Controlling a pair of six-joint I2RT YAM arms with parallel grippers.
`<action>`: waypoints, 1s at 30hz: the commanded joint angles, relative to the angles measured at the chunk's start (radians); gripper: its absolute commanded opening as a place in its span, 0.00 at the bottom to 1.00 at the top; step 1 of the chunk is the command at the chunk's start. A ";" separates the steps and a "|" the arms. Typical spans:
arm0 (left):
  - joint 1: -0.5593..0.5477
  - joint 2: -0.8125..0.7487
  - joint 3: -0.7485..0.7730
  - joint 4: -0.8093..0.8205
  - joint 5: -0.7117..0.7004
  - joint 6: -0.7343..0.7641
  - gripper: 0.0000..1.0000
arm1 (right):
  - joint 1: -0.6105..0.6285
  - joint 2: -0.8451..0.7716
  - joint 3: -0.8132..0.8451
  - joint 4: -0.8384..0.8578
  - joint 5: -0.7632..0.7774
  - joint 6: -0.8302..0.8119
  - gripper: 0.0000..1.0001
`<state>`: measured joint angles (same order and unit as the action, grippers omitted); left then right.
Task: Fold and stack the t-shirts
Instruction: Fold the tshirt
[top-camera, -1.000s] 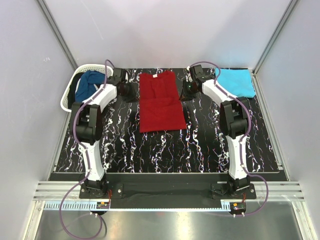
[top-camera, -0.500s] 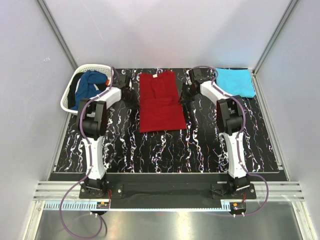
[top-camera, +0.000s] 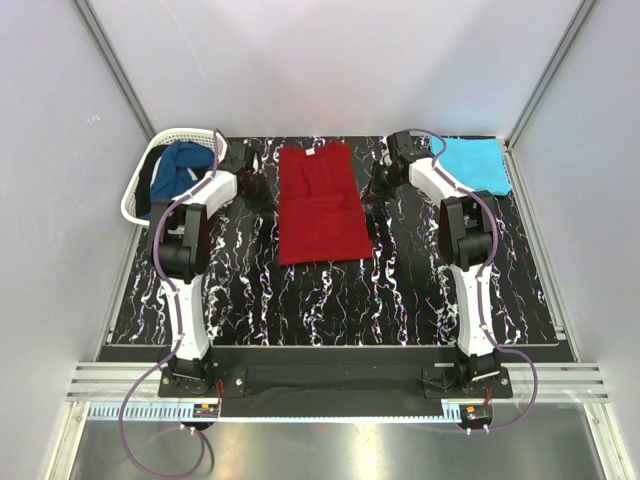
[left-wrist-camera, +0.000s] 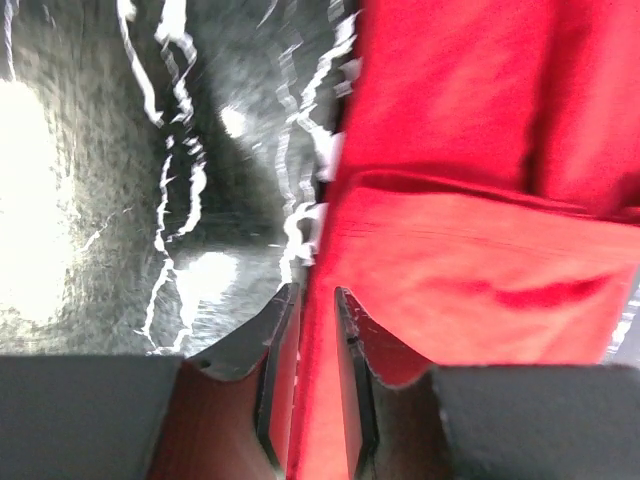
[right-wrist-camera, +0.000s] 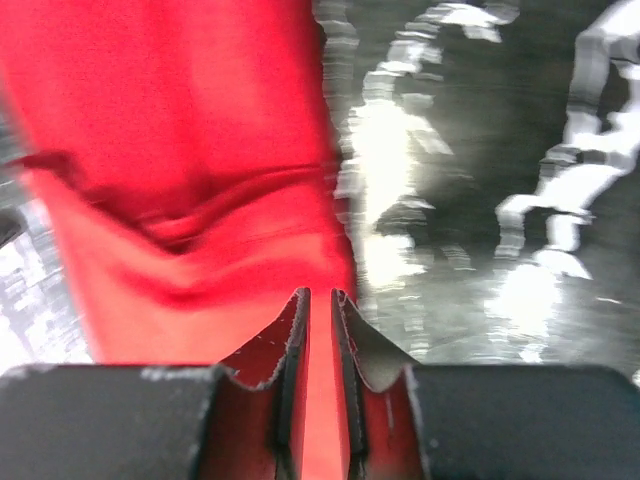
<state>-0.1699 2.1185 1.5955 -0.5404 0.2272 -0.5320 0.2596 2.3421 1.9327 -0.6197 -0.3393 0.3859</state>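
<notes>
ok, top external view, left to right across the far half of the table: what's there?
white lattice basket holding the dark blue t-shirt → left gripper → red t-shirt → right gripper → turquoise t-shirt. Each gripper is slightly open near a side edge of the red t-shirt.

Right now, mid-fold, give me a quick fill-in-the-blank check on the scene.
The left gripper and right gripper are each near the ____.
The dark blue t-shirt lies in the ____.
The turquoise t-shirt lies in the far ____ corner of the table.
Missing: red t-shirt; white basket; right.
</notes>
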 joint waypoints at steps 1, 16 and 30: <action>-0.008 -0.097 0.083 0.022 0.044 0.016 0.26 | 0.029 -0.086 0.080 0.015 -0.190 -0.002 0.21; -0.002 0.130 0.184 0.007 0.052 0.026 0.25 | 0.043 0.270 0.333 0.074 -0.503 -0.010 0.21; 0.013 0.155 0.187 -0.018 -0.054 0.047 0.26 | -0.005 0.415 0.548 0.075 -0.503 0.027 0.21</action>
<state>-0.1703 2.2620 1.7615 -0.5293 0.2317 -0.5201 0.2481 2.7617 2.4420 -0.5430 -0.8543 0.4133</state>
